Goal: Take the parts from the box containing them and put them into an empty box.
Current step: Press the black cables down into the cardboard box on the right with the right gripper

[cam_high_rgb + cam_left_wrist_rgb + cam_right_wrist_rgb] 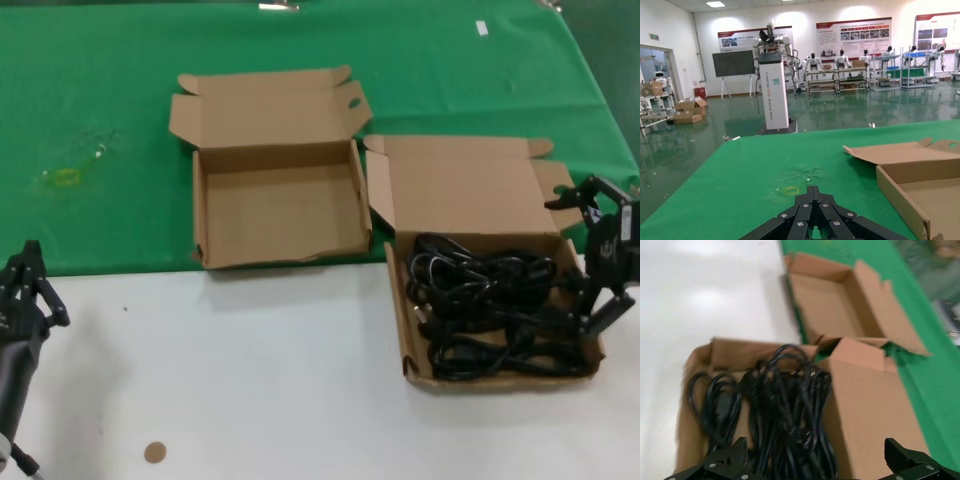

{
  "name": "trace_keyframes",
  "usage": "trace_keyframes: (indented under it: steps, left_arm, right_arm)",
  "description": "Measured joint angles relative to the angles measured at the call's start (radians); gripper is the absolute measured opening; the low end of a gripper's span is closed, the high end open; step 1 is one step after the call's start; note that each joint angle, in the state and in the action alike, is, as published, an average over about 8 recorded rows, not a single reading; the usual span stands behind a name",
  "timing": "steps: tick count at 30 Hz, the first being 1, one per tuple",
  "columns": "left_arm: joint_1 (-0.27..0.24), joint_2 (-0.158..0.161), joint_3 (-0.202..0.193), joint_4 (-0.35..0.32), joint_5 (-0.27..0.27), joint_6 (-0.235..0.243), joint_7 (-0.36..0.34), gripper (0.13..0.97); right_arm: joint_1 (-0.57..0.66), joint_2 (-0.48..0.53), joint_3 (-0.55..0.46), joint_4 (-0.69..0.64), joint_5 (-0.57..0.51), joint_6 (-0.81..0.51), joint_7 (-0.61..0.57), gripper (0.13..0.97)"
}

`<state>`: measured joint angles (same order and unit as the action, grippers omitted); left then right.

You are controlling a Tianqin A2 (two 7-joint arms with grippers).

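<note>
Over the cords [490, 315] hangs right gripper [600, 262] (fingers spread).

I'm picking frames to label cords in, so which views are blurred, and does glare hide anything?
Head view: slightly soft; the black power cords merge into one dark mass in the box. Right wrist view: motion-blurred overall; pale sheen on the white table hides no cords. Left wrist view: sharpest, but shows no cords, only the empty box.

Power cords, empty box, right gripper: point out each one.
Power cords [490, 315], head view, middle of the tangled black pile.
Empty box [280, 212], head view, bare inner floor.
Right gripper [590, 255], head view, midway between its open fingertips at the full box's right edge.
</note>
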<state>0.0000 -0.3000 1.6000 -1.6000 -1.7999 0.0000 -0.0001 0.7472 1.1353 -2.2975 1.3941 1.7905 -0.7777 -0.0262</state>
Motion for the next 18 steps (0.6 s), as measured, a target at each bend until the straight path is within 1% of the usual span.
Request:
trace_keyframes:
  steps: [5, 9, 13, 18]
  left_arm:
    - [0.0, 0.0, 0.0, 0.0, 0.0, 0.0, 0.0, 0.145]
    - [0.0, 0.0, 0.0, 0.0, 0.0, 0.0, 0.0, 0.144]
    - [0.0, 0.0, 0.0, 0.0, 0.0, 0.0, 0.0, 0.144]
    - [0.0, 0.0, 0.0, 0.0, 0.0, 0.0, 0.0, 0.144]
  right_arm:
    - [0.059, -0.047, 0.033, -0.053, -0.092, -0.16, -0.053, 0.966]
    - [0.091, -0.1, 0.056, -0.088, -0.154, -0.246, -0.088, 0.966]
    - [0.11, -0.157, 0.076, -0.122, -0.201, -0.29, -0.115, 0.966]
    - [0.124, -0.23, 0.093, -0.174, -0.251, -0.313, -0.142, 0.936]
